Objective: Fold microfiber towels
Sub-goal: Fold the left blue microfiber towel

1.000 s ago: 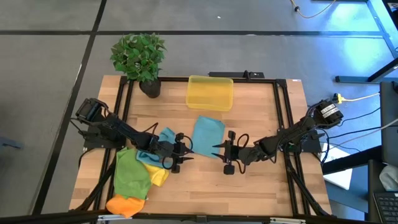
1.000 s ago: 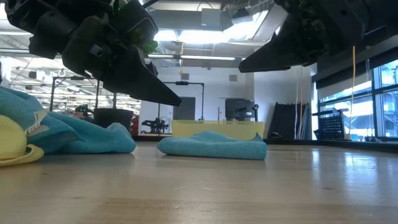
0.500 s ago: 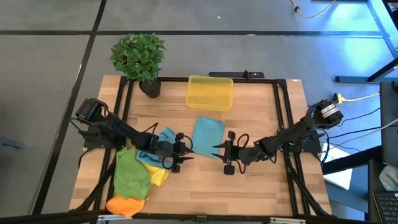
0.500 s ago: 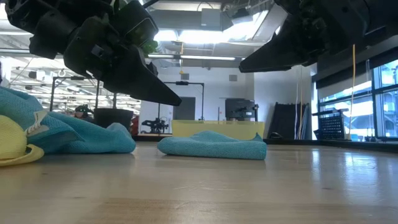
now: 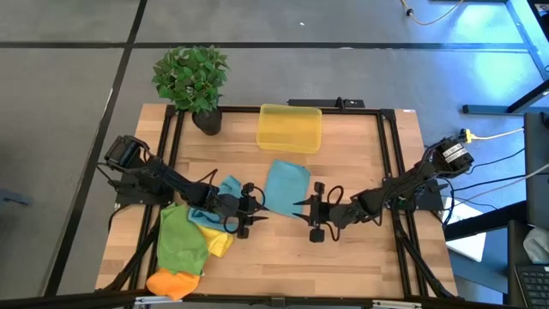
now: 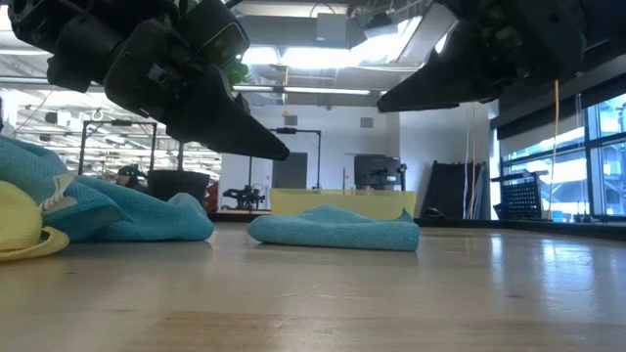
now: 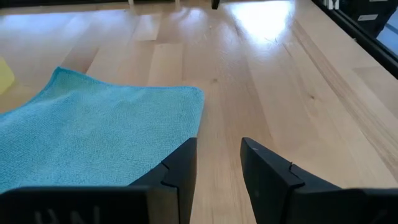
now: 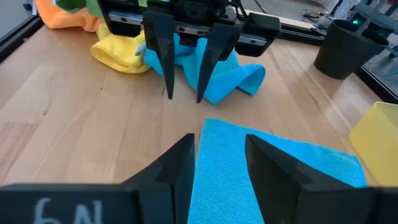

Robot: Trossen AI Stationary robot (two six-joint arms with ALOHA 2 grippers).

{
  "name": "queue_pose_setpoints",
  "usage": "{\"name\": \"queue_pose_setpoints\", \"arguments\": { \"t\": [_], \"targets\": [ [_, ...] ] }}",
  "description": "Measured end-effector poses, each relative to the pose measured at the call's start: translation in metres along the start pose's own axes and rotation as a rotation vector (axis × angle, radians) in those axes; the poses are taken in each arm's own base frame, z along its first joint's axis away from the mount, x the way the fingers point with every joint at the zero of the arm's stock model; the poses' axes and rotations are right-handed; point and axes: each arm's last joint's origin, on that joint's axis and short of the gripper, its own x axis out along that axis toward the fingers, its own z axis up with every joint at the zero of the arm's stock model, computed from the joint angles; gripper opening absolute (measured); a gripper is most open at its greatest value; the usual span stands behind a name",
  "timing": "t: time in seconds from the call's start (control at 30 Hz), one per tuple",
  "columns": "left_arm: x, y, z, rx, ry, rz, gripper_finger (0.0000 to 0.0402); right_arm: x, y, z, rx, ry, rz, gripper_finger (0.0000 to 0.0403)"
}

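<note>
Nothing on the table has shifted since the earlier frames; only the grippers show a slight change of pose in the low view.

High view: the folded teal towel (image 5: pixel 286 183) lies at table centre, its long axis running from the yellow bin (image 5: pixel 290 128) toward the front edge. The left gripper (image 5: pixel 257 212) and right gripper (image 5: pixel 300 206) face each other across its near edge, about equally close. The unfolded pile (teal, green towel (image 5: pixel 181 236), yellow, orange) lies behind the left gripper, so the left arm is nearer to it.

Low view: both grippers hang above the wood, clear of the folded towel (image 6: pixel 335 228).

Left wrist view: the left gripper (image 7: pixel 216 149) stands part open and empty, the towel's corner (image 7: pixel 93 134) just beside one finger.

Right wrist view: the right gripper (image 8: pixel 219 142) is likewise part open and empty, the folded towel (image 8: pixel 273 177) directly beneath, and the crumpled teal towel (image 8: pixel 233 78) lies beyond the opposite gripper.
</note>
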Motion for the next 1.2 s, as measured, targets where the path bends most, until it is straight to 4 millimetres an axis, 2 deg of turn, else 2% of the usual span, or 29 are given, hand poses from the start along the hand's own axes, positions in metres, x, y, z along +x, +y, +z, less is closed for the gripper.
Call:
{"name": "queue_pose_setpoints", "arguments": {
  "t": [0.17,0.23,0.33,0.53,0.77,0.93,1.2],
  "targets": [
    [0.000,-0.001,-0.001,0.053,0.005,0.016,0.0116,0.001,0.003,0.006,-0.004,0.024,0.045,0.0143],
    [0.003,0.002,0.000,0.099,0.072,0.026,0.0116,0.003,0.004,0.004,-0.006,0.053,0.051,0.0143],
    [0.008,0.007,0.007,0.101,0.162,0.003,0.0117,0.007,0.007,-0.003,-0.016,0.099,0.092,0.0143],
    [0.013,0.006,0.026,0.104,0.153,-0.040,0.0126,0.017,0.015,-0.023,0.012,0.188,0.129,0.0143],
    [0.013,0.012,0.022,0.120,0.203,-0.030,0.0163,0.026,0.019,-0.039,-0.020,0.239,0.124,0.0149],
    [0.014,0.019,0.020,0.113,0.239,-0.021,0.0187,0.027,0.019,-0.039,-0.045,0.233,0.111,0.0194],
    [0.013,0.019,0.017,0.203,0.269,-0.019,0.0191,0.029,0.015,-0.038,-0.036,0.225,0.077,0.0279]
  ]
}}
